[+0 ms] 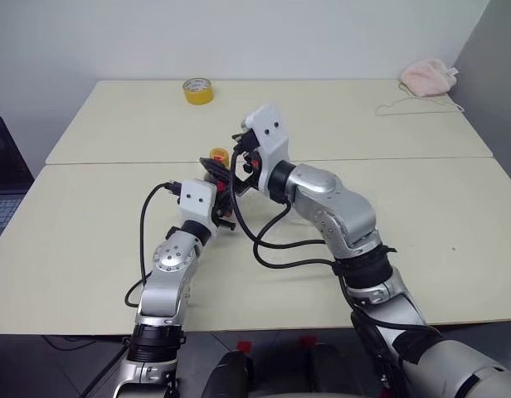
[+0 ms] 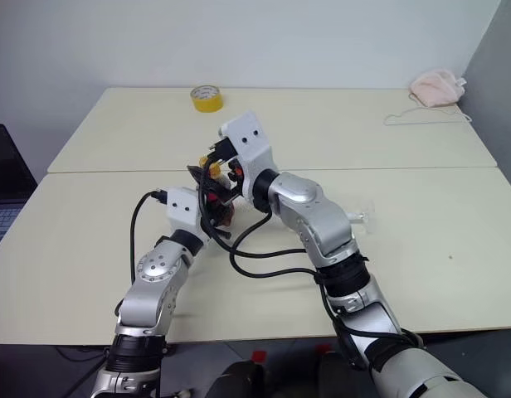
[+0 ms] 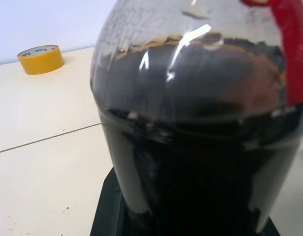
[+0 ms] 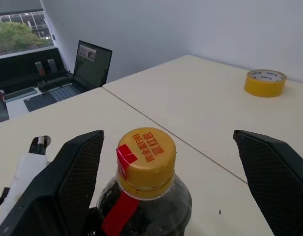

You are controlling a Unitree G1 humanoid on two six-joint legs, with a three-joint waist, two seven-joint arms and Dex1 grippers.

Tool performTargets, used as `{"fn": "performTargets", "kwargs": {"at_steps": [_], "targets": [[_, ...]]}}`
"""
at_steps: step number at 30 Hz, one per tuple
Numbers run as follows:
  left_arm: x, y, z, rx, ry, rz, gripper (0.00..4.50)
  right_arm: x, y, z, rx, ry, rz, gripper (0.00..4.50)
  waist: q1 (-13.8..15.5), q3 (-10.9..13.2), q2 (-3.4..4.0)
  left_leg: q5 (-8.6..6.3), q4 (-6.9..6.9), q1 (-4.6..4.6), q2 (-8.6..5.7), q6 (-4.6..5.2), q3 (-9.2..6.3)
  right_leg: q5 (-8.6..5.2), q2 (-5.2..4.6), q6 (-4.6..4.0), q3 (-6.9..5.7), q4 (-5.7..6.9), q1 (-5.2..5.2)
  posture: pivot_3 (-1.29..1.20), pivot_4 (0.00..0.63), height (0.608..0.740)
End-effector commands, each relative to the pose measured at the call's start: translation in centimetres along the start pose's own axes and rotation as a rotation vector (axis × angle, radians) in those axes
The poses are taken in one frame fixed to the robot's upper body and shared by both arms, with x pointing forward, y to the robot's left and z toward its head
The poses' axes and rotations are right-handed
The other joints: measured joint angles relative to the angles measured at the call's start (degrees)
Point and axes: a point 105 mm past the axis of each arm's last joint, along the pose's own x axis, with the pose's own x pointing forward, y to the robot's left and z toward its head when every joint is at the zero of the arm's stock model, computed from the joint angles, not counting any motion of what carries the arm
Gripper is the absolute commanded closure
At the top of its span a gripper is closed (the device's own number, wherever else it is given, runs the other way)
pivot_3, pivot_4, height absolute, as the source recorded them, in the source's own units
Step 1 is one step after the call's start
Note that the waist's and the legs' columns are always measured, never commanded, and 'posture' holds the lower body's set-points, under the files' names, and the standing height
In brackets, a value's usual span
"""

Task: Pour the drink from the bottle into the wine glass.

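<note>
The bottle point(image 4: 145, 196) is being held upright by the left claw point(image 1: 214, 201), clamped around its rounded body above the near half of the bench point(image 1: 90, 240). The drink point(image 3: 200, 162), dark and cola-like, is being shown filling most of the body in the left wrist view, with the red label strip point(image 3: 294, 49) running up toward the neck. The yellow-orange cap point(image 4: 146, 158) is being kept on, screwed shut. The right claw point(image 4: 171, 182) is being held wide, its two black fingers point(image 4: 75, 172) standing on either side of the cap, apart from it. The wine glass point(image 2: 359, 217) is being partly hidden behind the right arm, apparently lying on the bench. A yellow tape roll point(image 1: 197, 90) is being left at the far edge, well apart.
</note>
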Motion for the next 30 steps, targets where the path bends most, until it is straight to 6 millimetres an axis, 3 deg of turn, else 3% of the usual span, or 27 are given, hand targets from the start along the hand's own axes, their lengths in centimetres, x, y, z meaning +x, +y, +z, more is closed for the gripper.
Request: {"fn": "performTargets", "kwargs": {"at_steps": [1, 2, 5, 12, 13, 19, 30], "targets": [[0.0, 0.0, 2.3, 0.021, -0.093, -0.001, 3.71, 0.1, 0.8, 1.7, -0.030, -0.061, 0.025, 0.00, -0.01, 0.00, 0.00, 0.00, 0.00, 0.00, 0.00, 0.00, 0.00, 0.00, 0.00, 0.00, -0.01, 0.00, 0.00, 0.00, 0.150, 0.740], [0.0, 0.0, 2.3, 0.021, -0.094, -0.001, 3.71, 0.1, 0.8, 1.6, -0.028, -0.060, 0.027, 0.00, -0.01, 0.00, 0.00, 0.00, 0.00, 0.00, 0.00, 0.00, -0.01, 0.00, 0.00, 0.00, -0.01, 0.00, 0.00, 0.00, 0.150, 0.740], [0.0, 0.0, 2.3, 0.021, -0.095, -0.002, 3.71, 0.1, 0.9, 1.5, -0.025, -0.057, 0.032, 0.56, -0.01, 0.00, 0.00, 0.00, 0.00, 0.00, 0.00, 0.00, 0.00, 0.00, 0.00, 0.00, 0.00, 0.00, 0.00, 0.00, 0.150, 0.740], [0.0, 0.0, 2.3, 0.021, -0.097, -0.001, 3.71, -0.1, 1.2, 1.1, -0.020, -0.043, 0.053, 3.06, 0.00, 0.00, 0.00, 0.00, -0.01, 0.00, 0.00, 0.00, -0.01, 0.00, 0.00, 0.00, -0.01, 0.00, 0.00, 0.00, 0.150, 0.740], [0.0, 0.0, 2.3, 0.021, -0.098, -0.001, 3.71, -0.1, 1.3, 1.1, -0.020, -0.042, 0.056, 3.26, 0.00, 0.00, 0.00, 0.00, 0.00, 0.00, 0.00, 0.00, -0.01, 0.00, 0.00, 0.00, -0.01, 0.00, 0.00, 0.00, 0.150, 0.740], [0.0, 0.1, 2.4, 0.023, -0.098, 0.002, 3.71, -0.2, 1.5, 1.0, -0.030, -0.061, 0.075, 3.25, 0.00, 0.00, 0.00, 0.00, 0.00, 0.00, 0.00, 0.00, -0.01, 0.00, 0.00, 0.00, 0.00, 0.00, 0.00, 0.00, 0.150, 0.740], [0.0, 0.1, 2.3, 0.022, -0.097, 0.000, 3.73, -0.9, 2.7, 1.7, 0.059, -0.285, 0.179, 3.25, -0.01, 0.00, 0.00, 0.00, -0.01, 0.00, 0.02, 0.00, 0.00, 0.00, 0.01, 0.00, -0.01, 0.00, 0.00, 0.00, 0.150, 0.740]]}}
